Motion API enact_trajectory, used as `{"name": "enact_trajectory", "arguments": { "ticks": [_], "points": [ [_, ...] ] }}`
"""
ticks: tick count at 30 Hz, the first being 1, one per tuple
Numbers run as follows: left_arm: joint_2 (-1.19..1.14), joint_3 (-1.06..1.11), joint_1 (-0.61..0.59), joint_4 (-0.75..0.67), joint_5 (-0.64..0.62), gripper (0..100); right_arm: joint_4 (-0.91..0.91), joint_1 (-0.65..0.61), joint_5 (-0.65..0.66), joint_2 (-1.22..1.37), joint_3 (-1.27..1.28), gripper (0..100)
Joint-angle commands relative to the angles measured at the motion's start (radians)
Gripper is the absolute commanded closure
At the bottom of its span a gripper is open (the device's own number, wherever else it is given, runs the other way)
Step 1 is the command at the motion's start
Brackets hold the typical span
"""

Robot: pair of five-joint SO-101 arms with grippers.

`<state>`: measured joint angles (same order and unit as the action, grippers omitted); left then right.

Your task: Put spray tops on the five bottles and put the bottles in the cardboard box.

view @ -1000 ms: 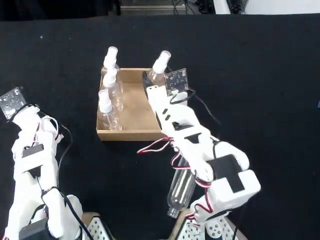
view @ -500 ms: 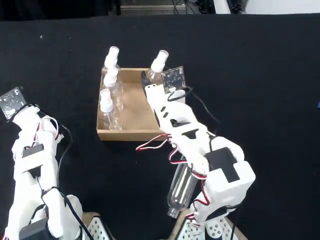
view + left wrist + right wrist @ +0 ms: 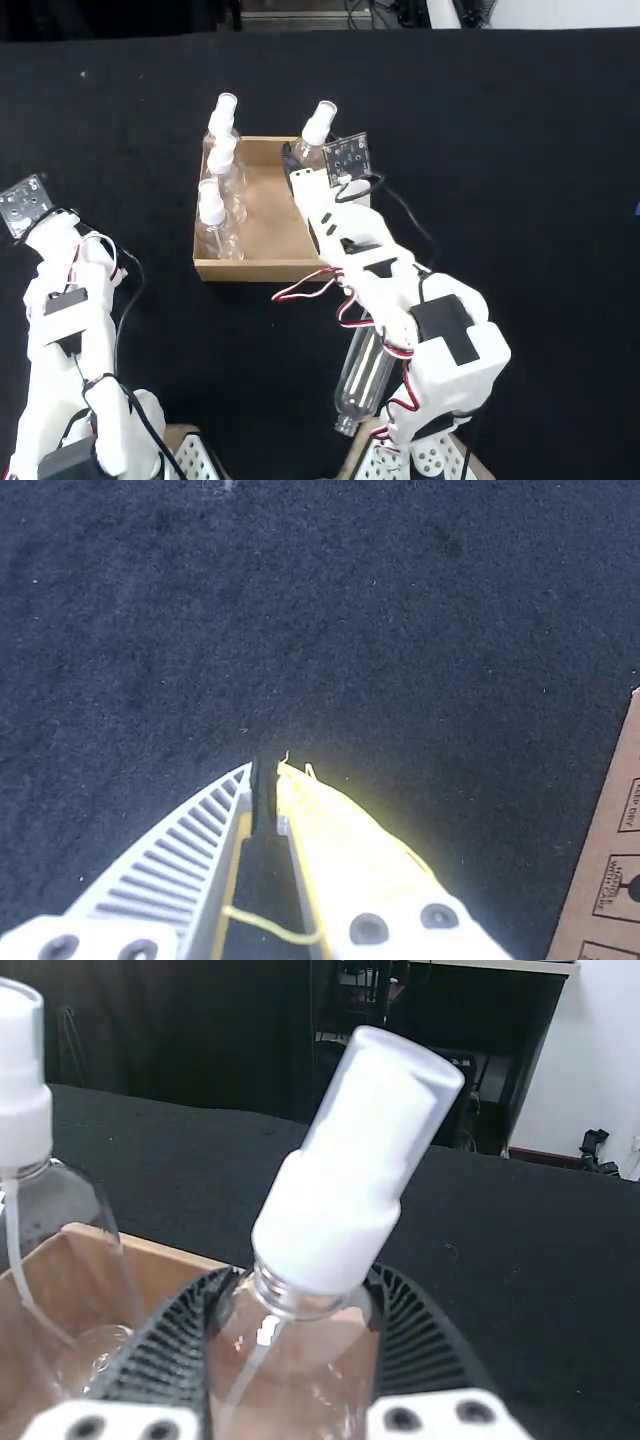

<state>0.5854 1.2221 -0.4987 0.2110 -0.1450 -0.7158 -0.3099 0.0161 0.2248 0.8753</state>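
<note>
One capped bottle [image 3: 317, 132] clamped in right claw [image 3: 290, 1350], upper-centre; shd lower upright into box [image 3: 260, 268] corner, clear of rim. Left claw [image 3: 265, 772] closed, empty.

Brown box [image 3: 255, 268], white spray tops [image 3: 350, 1175], seemingly clear bottles [image 3: 362, 380]

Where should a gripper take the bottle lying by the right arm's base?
Probably mid-body, from above and its open left side, jaws across the width: the bottle lies flat, round and uncapped, neck toward the near edge, with the right arm over its far end.
</note>
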Motion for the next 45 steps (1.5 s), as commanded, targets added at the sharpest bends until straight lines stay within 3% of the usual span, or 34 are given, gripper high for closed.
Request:
{"name": "enact_trajectory", "arguments": {
  "ticks": [1,6,35,42,45],
  "points": [
    [0.035,-0.007,0.008,-0.017,-0.002,97,-0.026,-0.028,-0.002,-0.008,-0.051,93.0],
    [0.035,-0.007,0.008,-0.017,-0.002,97,-0.025,-0.028,-0.003,-0.008,-0.041,80.0],
    [0.035,-0.005,0.008,-0.017,-0.002,97,-0.026,-0.071,0.002,-0.012,-0.008,82.7],
    [0.035,-0.007,0.008,-0.017,-0.002,97,-0.026,-0.072,0.002,-0.018,0.018,71.9],
    [0.035,-0.007,0.008,-0.017,-0.002,97,-0.026,-0.072,0.002,-0.018,0.018,72.7]
  ]
}}
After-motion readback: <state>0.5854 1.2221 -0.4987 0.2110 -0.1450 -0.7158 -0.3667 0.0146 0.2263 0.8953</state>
